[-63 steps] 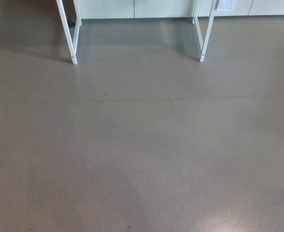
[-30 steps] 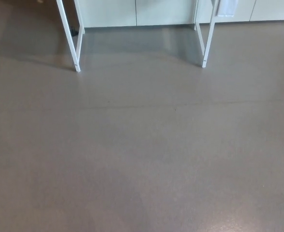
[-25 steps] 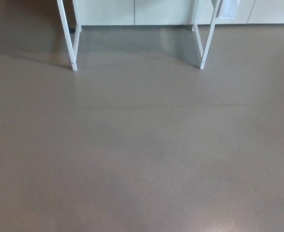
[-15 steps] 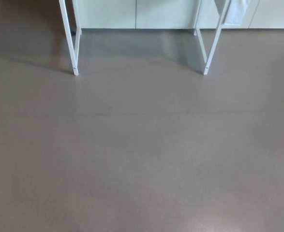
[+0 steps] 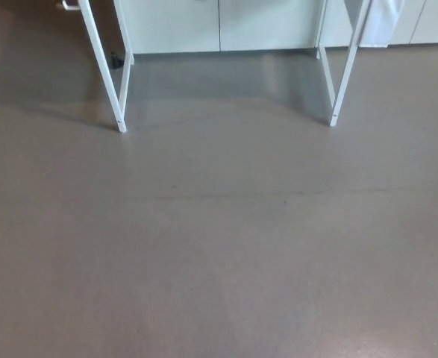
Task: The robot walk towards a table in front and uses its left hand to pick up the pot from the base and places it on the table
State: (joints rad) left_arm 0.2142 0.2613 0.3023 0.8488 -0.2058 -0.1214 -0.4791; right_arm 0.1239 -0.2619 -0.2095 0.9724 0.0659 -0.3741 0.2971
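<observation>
In the head view I see only smooth grey floor [image 5: 219, 246] running ahead to the counter, of which just two white metal leg frames show: the left frame [image 5: 103, 71] and the right frame [image 5: 347, 67]. Pale flat cabinet doors [image 5: 219, 26] stand behind them, and a white cloth [image 5: 383, 22] hangs at the top right. The counter's top lies above the picture's edge, so the pot and its base are out of sight; I judge they stand up there.

Neither my left hand nor my right hand shows, so I cannot tell whether my fingers are released or clenched.

I can only guess how the pot will handle: probably stiff, with some weight and a smooth wall that could slip. I would take it by a handle if it has one, otherwise across the rim, and lift it straight up off the base.
</observation>
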